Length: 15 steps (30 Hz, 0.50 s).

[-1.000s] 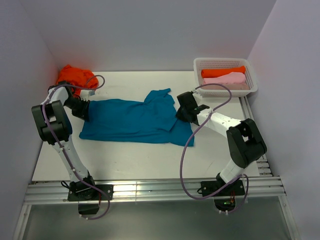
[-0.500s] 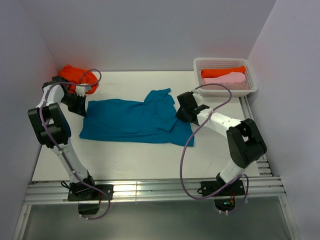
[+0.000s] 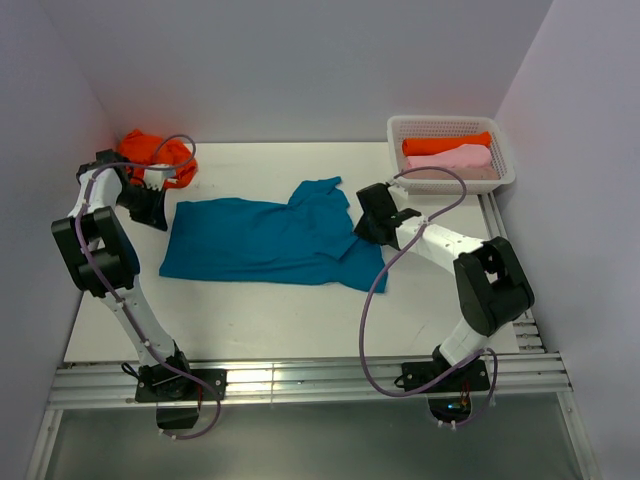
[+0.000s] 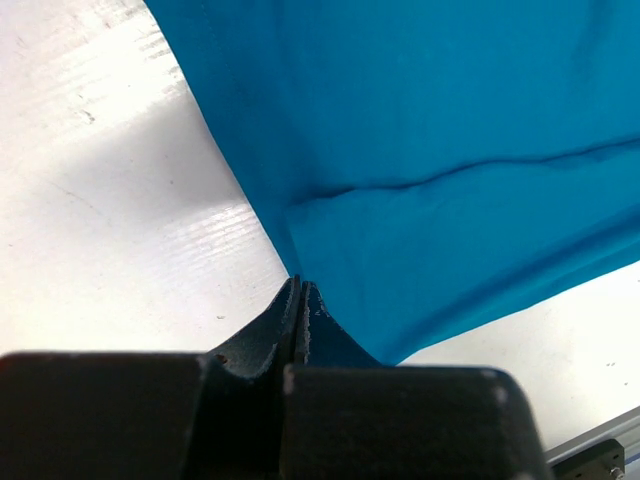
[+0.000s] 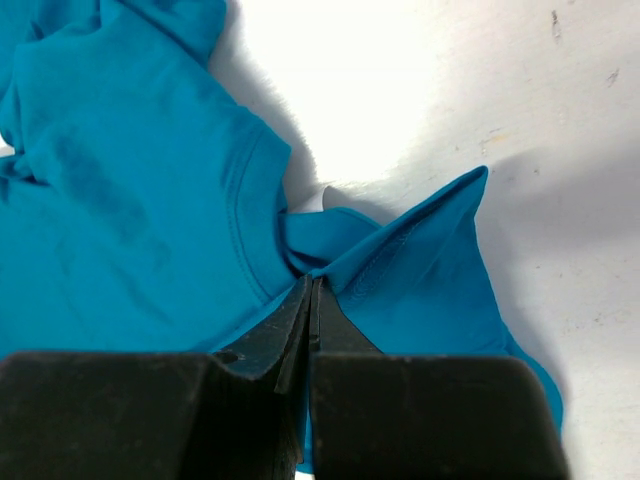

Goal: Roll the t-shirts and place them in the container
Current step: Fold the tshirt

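The left gripper and right gripper, both shut but only the right one pinching the teal shirt, seem to be flattening it, so next comes an even pull once both hold it.

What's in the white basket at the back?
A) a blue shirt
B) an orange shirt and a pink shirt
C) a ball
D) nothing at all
B: the basket holds a rolled orange shirt with a pink shirt right beside it.
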### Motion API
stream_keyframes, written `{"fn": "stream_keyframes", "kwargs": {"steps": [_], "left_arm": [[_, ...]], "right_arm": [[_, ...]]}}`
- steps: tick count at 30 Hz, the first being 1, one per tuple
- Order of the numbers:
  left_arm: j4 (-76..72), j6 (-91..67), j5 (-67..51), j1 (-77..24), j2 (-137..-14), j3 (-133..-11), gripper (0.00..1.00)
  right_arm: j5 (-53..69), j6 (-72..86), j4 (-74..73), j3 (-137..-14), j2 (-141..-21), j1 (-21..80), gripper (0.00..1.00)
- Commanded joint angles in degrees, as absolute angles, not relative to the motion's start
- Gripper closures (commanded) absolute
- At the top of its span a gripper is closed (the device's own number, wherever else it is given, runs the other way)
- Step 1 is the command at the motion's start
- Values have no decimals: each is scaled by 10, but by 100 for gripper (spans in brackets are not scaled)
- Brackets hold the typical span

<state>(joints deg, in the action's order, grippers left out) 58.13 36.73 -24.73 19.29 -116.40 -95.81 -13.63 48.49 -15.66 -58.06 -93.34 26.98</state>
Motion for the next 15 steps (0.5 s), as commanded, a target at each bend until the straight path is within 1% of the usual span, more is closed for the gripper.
{"fn": "stream_keyframes", "kwargs": {"steps": [1, 6, 7, 8, 10, 14, 15], "left_arm": [[585, 365, -267, 195, -1163, -983, 100], [589, 366, -272, 195, -1172, -991, 100], [591, 366, -275, 193, -1175, -992, 98], [592, 367, -278, 192, -1176, -990, 88], [587, 367, -279, 190, -1176, -977, 74], [568, 364, -279, 180, -1170, -956, 58], [561, 363, -279, 178, -1170, -955, 57]], "right_arm": [[-155, 477, -155, -598, -910, 260, 100], [-152, 474, -150, -599, -907, 257, 100], [-152, 474, -152, -601, -909, 257, 100], [-152, 474, -154, -602, -910, 257, 100], [-150, 475, -151, -600, -911, 258, 100], [-146, 475, -147, -601, -918, 258, 100], [-143, 475, -146, -601, -920, 257, 100]]}}
